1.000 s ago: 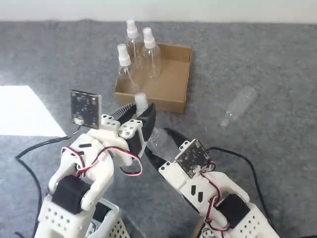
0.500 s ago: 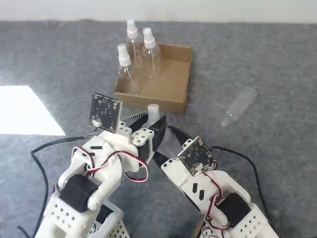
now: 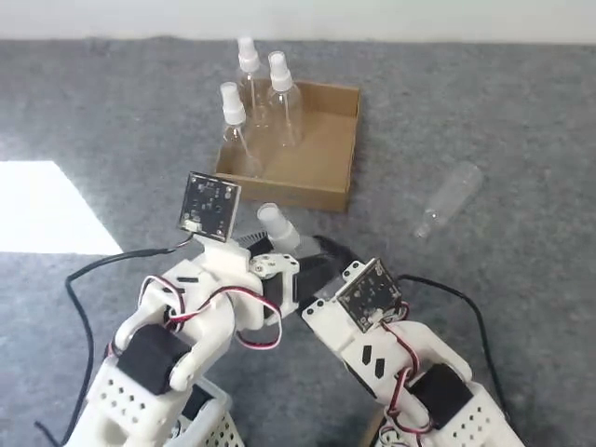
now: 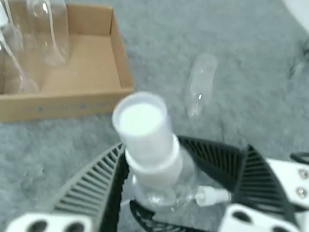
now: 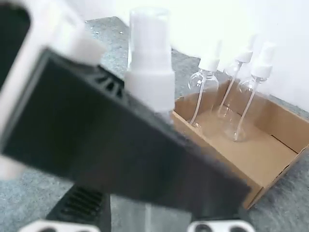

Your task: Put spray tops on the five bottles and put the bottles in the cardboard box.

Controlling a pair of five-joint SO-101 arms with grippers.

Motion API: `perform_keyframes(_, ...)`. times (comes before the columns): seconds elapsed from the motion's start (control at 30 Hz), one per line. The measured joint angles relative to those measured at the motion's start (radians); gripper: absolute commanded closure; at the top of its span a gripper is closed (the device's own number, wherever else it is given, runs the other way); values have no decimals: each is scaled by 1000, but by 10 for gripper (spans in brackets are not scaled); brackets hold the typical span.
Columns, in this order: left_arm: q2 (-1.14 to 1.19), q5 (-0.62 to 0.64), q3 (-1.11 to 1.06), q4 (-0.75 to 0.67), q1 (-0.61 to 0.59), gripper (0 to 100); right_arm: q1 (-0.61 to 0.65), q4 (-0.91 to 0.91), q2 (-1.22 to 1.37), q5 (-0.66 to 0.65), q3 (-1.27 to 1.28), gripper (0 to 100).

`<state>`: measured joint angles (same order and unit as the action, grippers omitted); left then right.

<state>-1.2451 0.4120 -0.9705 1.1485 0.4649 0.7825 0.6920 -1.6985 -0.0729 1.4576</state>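
Observation:
My left gripper is opening around a white spray top, which tilts over the neck of a clear bottle. In the left wrist view the spray top stands between the ribbed black fingers. My right gripper is right beside it, shut on the bottle, which the two grippers mostly hide. The cardboard box lies beyond them with three capped bottles standing in its far left part. One clear bottle without a top lies on its side to the right.
Grey carpet covers the table. A white sheet lies at the left edge. The left arm has white perforated parts. Cables trail beside both arms.
The left arm has swung right and toward the right gripper, carrying the spray top down over the bottle and tilting it. The right arm has barely moved.

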Motion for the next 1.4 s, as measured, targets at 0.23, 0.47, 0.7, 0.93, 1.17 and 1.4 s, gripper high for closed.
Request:
perform_keyframes(0.23, 0, -21, 46, 48, 0, 655, 2, 0, 0, 0, 0, 987)
perform_keyframes(0.47, 0, -35, 75, 68, -86, 626, 0, 0, 0, 0, 0, 988)
perform_keyframes(0.7, 0, -35, 143, 107, -144, 617, 0, 0, 0, 0, 0, 988)
perform_keyframes(0.93, 0, -35, 206, 124, -155, 617, 0, 0, 0, 0, 0, 988)
perform_keyframes(1.17, -11, -35, 301, 146, -287, 617, 0, 0, 0, 0, 0, 988)
perform_keyframes(1.4, -11, 38, 308, 146, -436, 617, -28, -63, 0, 0, 9, 986)
